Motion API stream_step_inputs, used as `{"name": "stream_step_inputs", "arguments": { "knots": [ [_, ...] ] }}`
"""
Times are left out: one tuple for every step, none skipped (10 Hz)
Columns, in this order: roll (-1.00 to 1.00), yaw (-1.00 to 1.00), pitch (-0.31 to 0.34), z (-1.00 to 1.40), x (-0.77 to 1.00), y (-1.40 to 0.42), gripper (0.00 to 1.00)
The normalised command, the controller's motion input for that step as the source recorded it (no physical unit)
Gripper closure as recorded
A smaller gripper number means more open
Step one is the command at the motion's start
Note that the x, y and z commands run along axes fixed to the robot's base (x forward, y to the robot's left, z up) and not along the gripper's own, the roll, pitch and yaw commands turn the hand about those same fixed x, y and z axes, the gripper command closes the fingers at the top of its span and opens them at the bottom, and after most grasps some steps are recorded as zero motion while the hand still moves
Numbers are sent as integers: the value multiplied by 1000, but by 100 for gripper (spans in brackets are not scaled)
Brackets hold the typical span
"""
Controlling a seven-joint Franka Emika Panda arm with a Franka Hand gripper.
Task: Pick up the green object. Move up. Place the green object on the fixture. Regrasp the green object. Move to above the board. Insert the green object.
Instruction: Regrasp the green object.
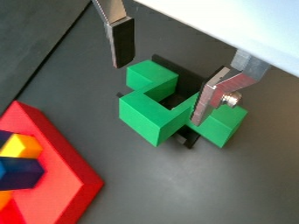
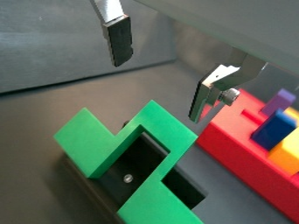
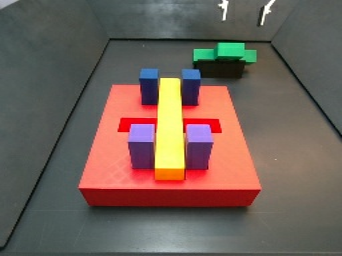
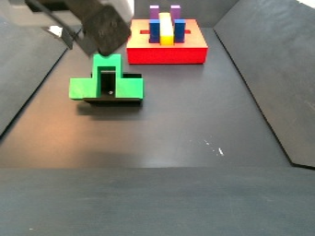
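The green object (image 1: 149, 114) is a notched U-shaped piece resting on the black fixture (image 1: 187, 140), apart from the fingers. It also shows in a wrist view (image 2: 111, 149), with the fixture (image 2: 142, 166) visible through its notch. My gripper (image 1: 159, 92) is open and empty, hanging well above the piece with both fingers higher than it. In a side view the gripper (image 3: 245, 18) is above the green object (image 3: 221, 52) and fixture (image 3: 225, 68) at the far end. In a side view the arm hides the jaws above the green object (image 4: 87, 88).
The red board (image 3: 107, 150) carries two blue blocks (image 3: 150, 85), two purple blocks (image 3: 142, 145) and a long yellow bar (image 3: 170, 125). It lies beside the fixture (image 1: 52, 166) (image 2: 239, 153) (image 4: 167, 53). Dark walls enclose the floor.
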Motion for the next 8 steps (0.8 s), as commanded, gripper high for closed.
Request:
{"name": "stream_step_inputs", "arguments": {
  "knots": [
    [1000,57,31,0,0,-206,0],
    [1000,57,0,0,-20,-211,0],
    [1000,54,20,0,0,-209,0],
    [1000,54,0,0,0,-197,0],
    [1000,46,14,-3,0,-189,0],
    [1000,51,0,-14,-11,-194,0],
    [1000,49,0,-9,-20,-194,0],
    [1000,66,0,0,-54,-200,0]
  ]
}}
